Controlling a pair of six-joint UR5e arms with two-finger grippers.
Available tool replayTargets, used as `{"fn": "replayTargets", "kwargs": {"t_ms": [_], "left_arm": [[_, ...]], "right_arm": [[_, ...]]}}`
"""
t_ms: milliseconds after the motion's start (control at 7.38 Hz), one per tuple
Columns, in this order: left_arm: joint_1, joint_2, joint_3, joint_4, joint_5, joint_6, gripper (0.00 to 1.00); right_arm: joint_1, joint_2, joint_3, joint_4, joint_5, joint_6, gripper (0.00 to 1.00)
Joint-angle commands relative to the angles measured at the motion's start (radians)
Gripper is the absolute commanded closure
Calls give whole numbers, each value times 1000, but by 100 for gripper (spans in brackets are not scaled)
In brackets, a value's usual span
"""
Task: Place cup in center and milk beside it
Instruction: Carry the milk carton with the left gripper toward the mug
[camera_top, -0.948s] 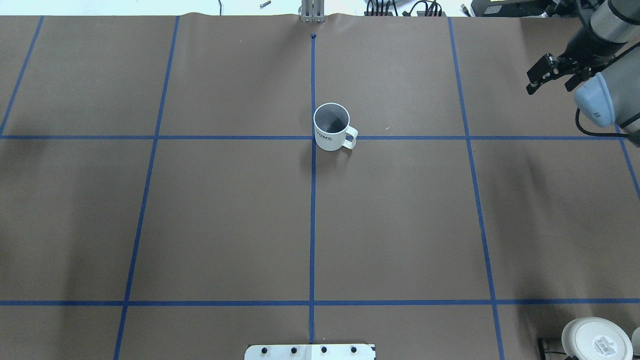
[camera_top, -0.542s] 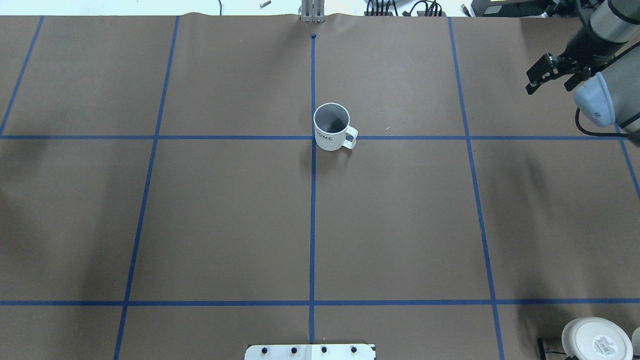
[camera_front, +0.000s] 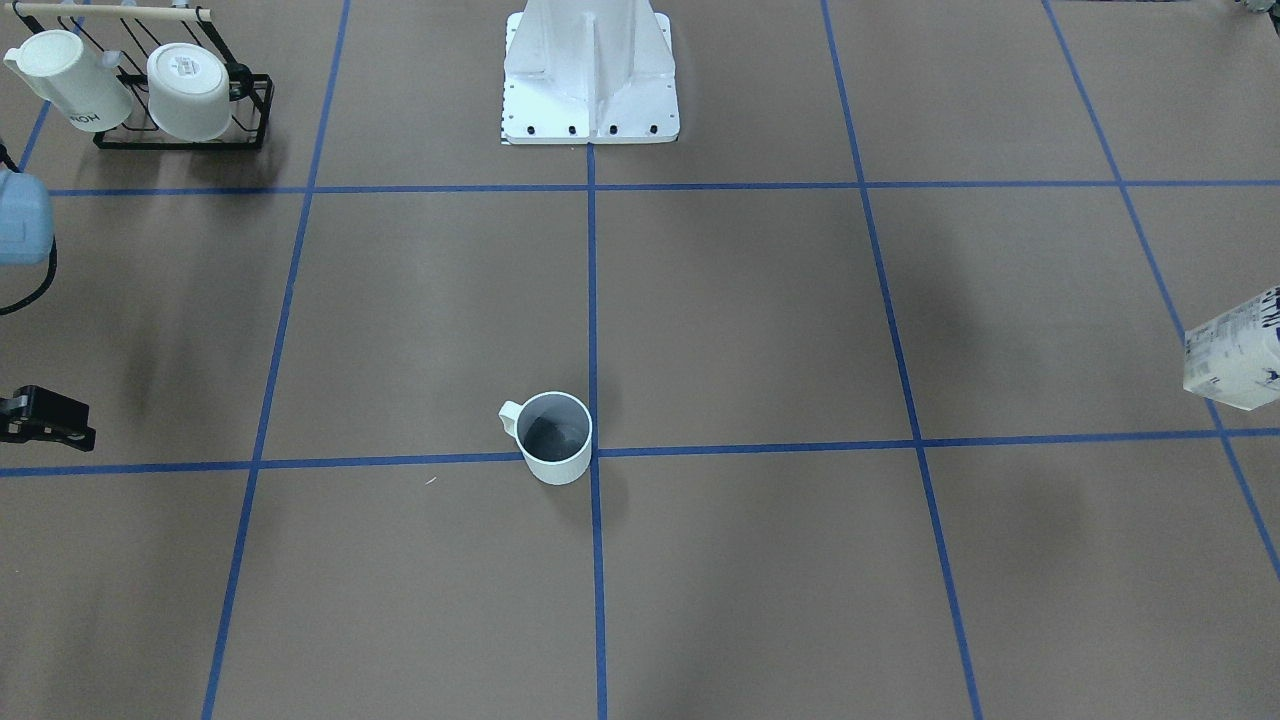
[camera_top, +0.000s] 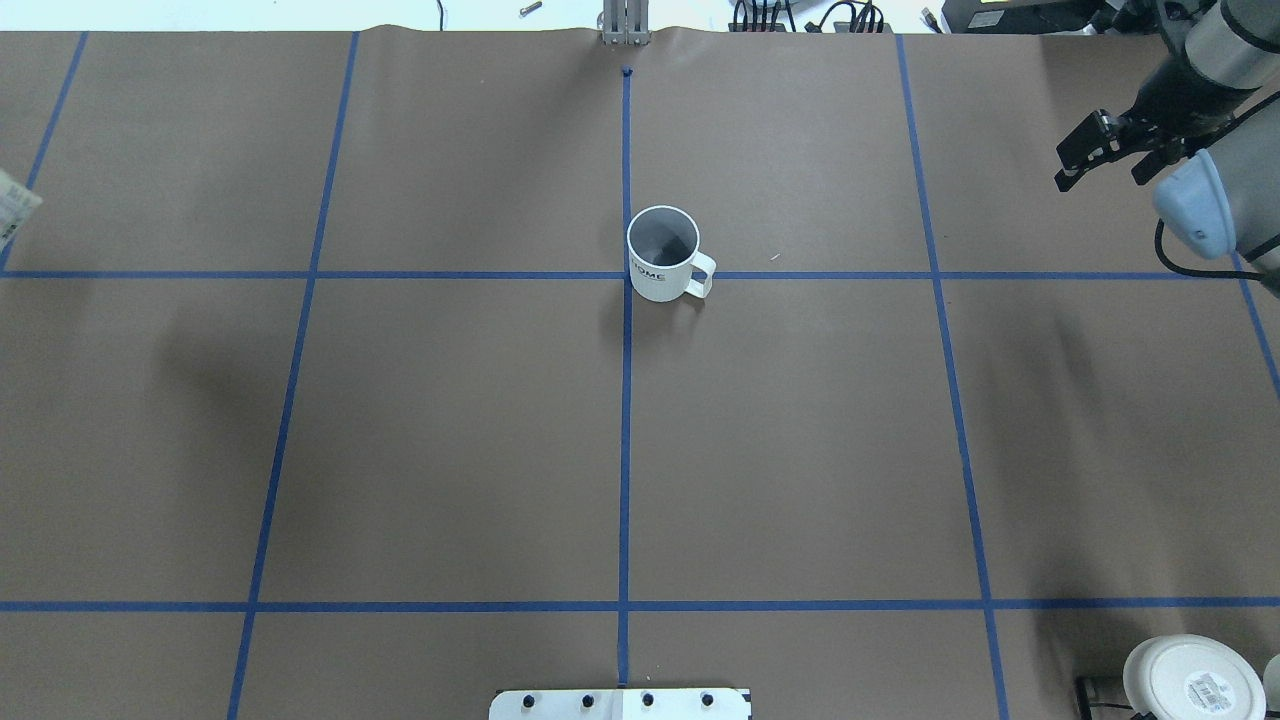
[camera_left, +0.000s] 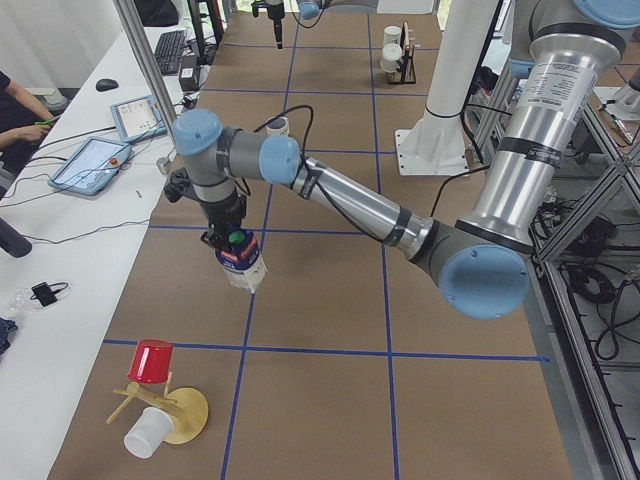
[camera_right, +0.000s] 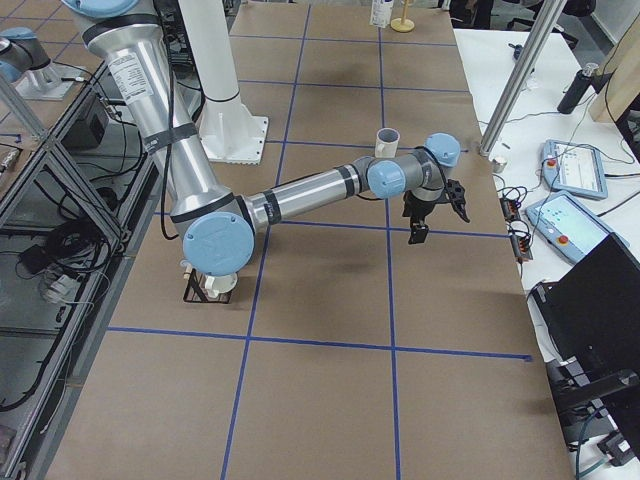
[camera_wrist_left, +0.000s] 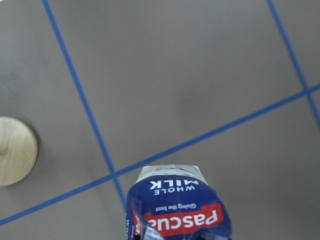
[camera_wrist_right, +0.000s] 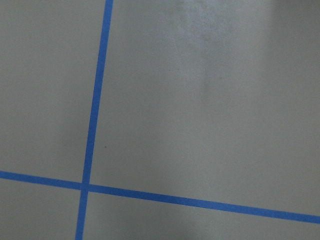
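The cup (camera_front: 555, 440) at the center (camera_front: 596, 452), the milk (camera_front: 1235, 360) lifted
From the front, we see the cup upright, touching the center crossing. From overhead, the right pincer (camera_top: 1100, 178) is spread apart. From the left end, the milk hangs under the left pincer (camera_left: 228, 235), above the bench (camera_left: 320, 300); its top is gripped.

The left arm (camera_left: 360, 205) and right arm (camera_right: 300, 195) are silver-grey tubes with pale blue joint caps (camera_left: 485, 283) and black bands. A thin black cable (camera_top: 1158, 243) trails by the right arm's blue cap. The right gripper (camera_top: 1098, 178) is black. The white base (camera_front: 590, 70) carries a row of black screws (camera_front: 572, 129).
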Motion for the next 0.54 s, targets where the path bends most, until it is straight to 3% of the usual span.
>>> {"fn": "replayTargets", "kwargs": {"t_ms": [0, 406], "left_arm": [[194, -196, 23, 16, -3, -413, 100], [410, -368, 212, -308, 17, -995, 100]], "right_arm": [[1, -50, 52, 6, 1, -2, 0], [3, -82, 78, 9, 0, -7, 0]]}}
